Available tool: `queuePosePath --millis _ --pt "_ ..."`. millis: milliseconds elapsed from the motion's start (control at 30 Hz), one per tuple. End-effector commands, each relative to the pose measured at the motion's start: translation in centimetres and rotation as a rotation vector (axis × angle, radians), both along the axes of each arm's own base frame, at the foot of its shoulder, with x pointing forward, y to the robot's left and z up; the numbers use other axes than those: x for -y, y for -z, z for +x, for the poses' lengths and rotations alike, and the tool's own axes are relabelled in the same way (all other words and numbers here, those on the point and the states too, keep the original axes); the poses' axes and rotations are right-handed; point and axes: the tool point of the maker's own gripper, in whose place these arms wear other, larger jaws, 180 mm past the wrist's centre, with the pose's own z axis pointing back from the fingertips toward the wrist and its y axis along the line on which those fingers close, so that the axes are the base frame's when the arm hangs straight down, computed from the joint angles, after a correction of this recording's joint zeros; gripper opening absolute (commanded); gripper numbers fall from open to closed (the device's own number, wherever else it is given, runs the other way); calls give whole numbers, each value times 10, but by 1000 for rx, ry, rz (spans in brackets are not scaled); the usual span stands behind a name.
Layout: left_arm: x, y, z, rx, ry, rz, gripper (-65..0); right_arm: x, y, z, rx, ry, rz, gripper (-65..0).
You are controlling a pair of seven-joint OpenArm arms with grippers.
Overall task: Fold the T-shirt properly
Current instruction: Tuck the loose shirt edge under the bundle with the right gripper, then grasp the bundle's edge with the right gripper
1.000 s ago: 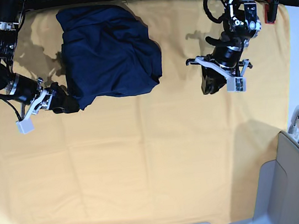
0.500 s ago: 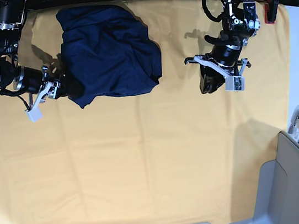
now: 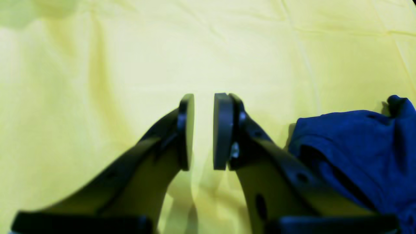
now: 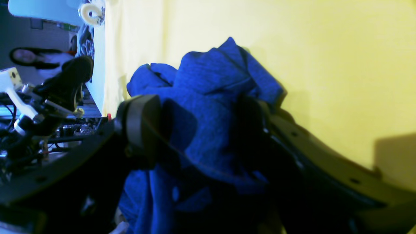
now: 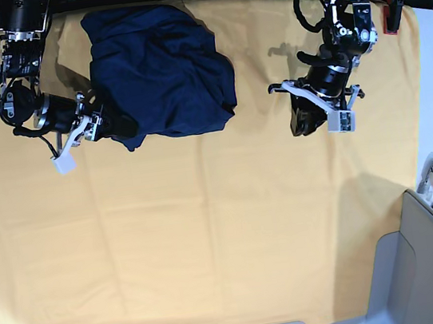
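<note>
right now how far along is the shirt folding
Early stage. Done: nothing that looks like a neat fold; the T-shirt lies bunched in a rumpled heap at the far side of the yellow cloth. In hand: nothing yet; the right gripper has its open fingers around a lump of the shirt's edge. The left gripper hangs empty over bare cloth. Left: spreading it flat and all the folds.

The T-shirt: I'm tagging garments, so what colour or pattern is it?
The T-shirt is plain dark navy blue with no print; the base view shows it best.
</note>
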Motion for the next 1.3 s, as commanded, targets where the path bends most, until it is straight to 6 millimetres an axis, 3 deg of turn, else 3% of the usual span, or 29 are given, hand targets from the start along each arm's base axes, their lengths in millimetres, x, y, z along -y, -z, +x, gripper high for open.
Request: queuePosePath --millis 0,333,533,733,900,1033,1267 --pt "1 -12 5 43 7 -5 -540 15 -8 6 24 22 -26 -279" --pt "1 -8 0 29 7 -4 -540 36 -18 19 61 87 -41 -277" --pt "1 -7 0 27 8 -4 -540 69 -27 26 93 173 -85 -278" --pt "2 -7 0 27 8 -5 -540 86 -32 28 105 206 -104 -278" --pt "2 -1 -2 -5 15 0 -540 82 -30 26 97 191 -103 -218" --pt "3 -1 -2 -12 17 1 -540 69 -21 18 70 151 -100 -209" --pt "2 -1 -1 -11 16 1 -540 31 -1 3 -24 71 -74 -210"
